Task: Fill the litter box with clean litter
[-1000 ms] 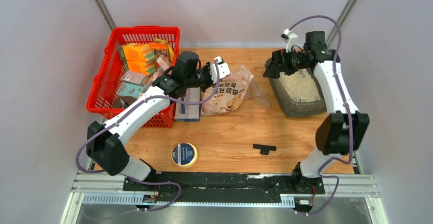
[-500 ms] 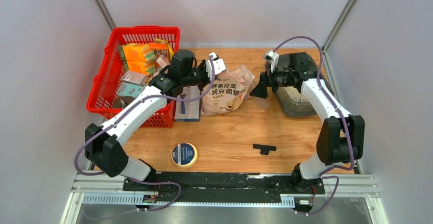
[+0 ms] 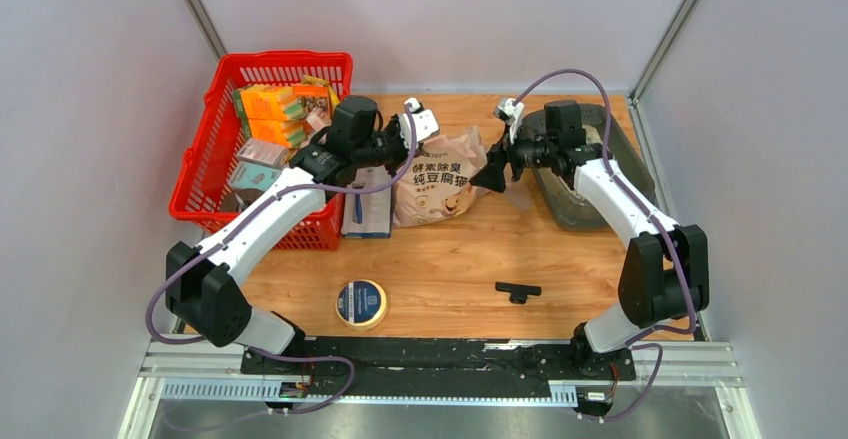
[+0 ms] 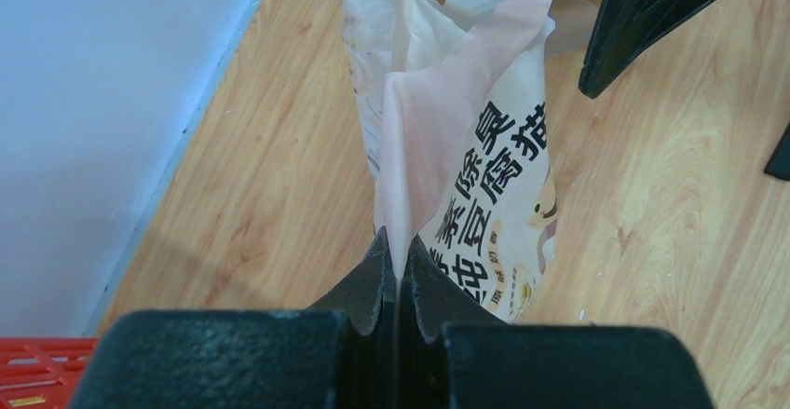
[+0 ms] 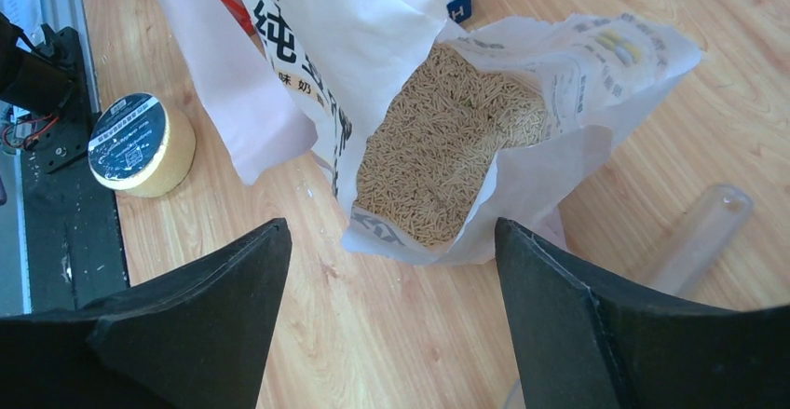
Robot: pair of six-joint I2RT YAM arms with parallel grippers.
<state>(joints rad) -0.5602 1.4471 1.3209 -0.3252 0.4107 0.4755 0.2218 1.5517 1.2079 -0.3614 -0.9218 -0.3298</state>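
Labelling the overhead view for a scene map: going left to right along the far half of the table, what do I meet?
Red basket → blue-and-white box → litter bag → litter box.

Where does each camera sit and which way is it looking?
Top: above and behind, looking down on the table; left arm and right arm show whole.
Left wrist: mounted there, looks along the shut left hand at the bag it pinches.
Right wrist: mounted there, looks down past the open right hand at litter in the bag.
Shared: all three show the bag.
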